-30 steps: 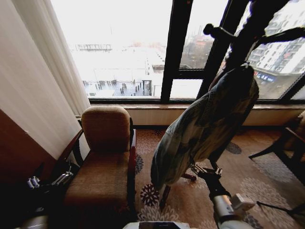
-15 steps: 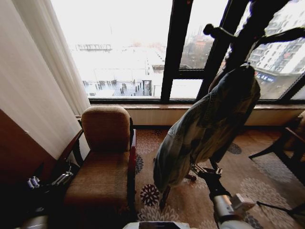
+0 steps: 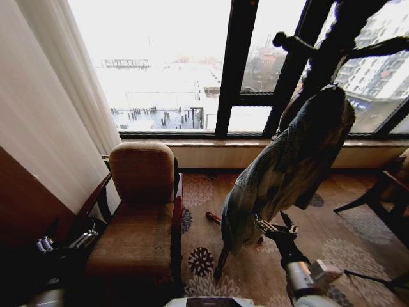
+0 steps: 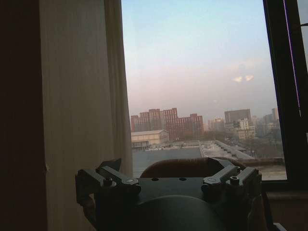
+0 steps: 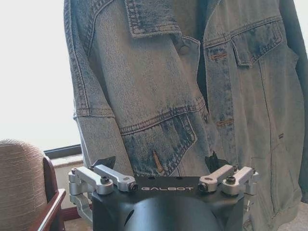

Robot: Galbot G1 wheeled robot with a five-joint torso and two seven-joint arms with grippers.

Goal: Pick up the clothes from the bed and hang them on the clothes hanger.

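Observation:
The clothes, a light-blue denim jacket (image 3: 287, 160), hang by the collar end from a dark coat stand (image 3: 332, 38) in front of the window. The body drapes down and to the left. The clothes hanger is hidden where the jacket's top meets the stand. My right gripper (image 3: 273, 227) is open in front of the jacket's lower right edge. In the right wrist view the jacket (image 5: 183, 86) hangs close behind the open right gripper (image 5: 161, 163), with nothing between the fingers. My left gripper (image 3: 64, 243) is parked low beside the armchair, and the left wrist view shows it (image 4: 168, 166) open. The bed is out of view.
A brown upholstered armchair (image 3: 137, 211) with wooden arms stands left of the stand. A pale curtain (image 3: 45, 109) hangs along the left wall. The stand's legs (image 3: 220, 262) splay over the patterned carpet. Another dark wooden chair (image 3: 390, 192) sits at the right edge.
The jacket's lower part has swung right, in towards the stand, and now hangs narrower. Neither arm has moved.

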